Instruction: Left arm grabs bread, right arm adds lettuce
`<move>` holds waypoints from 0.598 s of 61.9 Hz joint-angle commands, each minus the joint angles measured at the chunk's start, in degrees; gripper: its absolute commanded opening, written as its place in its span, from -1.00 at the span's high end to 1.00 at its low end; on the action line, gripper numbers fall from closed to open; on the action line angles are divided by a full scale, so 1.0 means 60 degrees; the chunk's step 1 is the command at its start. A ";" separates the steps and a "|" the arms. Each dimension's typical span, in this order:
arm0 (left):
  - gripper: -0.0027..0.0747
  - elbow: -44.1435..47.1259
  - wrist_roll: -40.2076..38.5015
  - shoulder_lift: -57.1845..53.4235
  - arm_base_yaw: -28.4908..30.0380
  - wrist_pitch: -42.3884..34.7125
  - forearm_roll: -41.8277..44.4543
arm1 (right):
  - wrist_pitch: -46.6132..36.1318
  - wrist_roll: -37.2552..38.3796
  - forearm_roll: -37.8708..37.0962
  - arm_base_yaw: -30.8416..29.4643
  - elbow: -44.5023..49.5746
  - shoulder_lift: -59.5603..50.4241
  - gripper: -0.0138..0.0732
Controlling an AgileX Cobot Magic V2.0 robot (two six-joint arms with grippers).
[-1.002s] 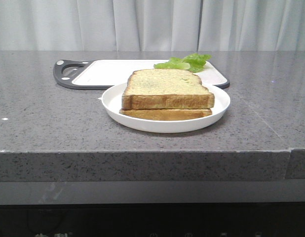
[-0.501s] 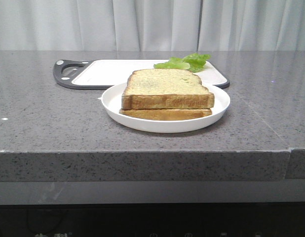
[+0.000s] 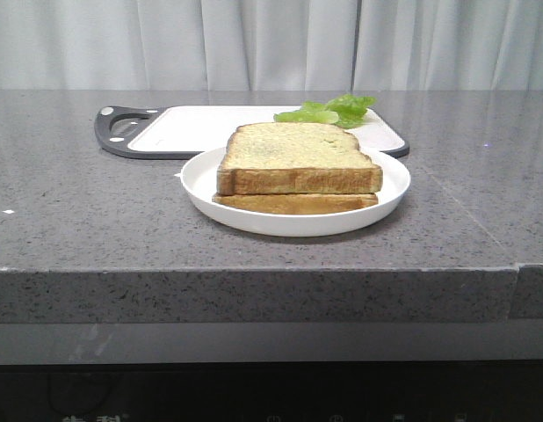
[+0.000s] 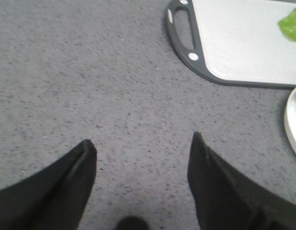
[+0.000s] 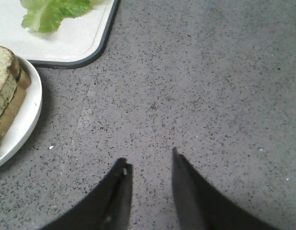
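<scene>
Nothing on the counter moved — left end effector (image 4: pixel 141 146) wide open, right end effector (image 5: pixel 149 165) narrower, empty.

No text, label or number is readable anywhere.

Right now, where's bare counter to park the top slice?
Bare counter lies left of the white plate and right of it. The cutting board is bare at its handle end; lettuce fills its right corner. The plate itself is crowded by stacked bread.
</scene>
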 commanded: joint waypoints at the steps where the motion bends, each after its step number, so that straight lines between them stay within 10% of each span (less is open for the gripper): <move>1: -0.34 -0.0561 0.0477 0.0442 -0.0472 -0.0346 -0.0823 | -0.0576 -0.0050 -0.0089 -0.0061 -0.0333 0.0053 -0.31; 37: -0.02 -0.4129 0.0637 0.5149 -0.3491 0.1424 -0.3335 | -0.0503 -0.0050 -0.0089 -0.0061 -0.0333 0.0053 -0.37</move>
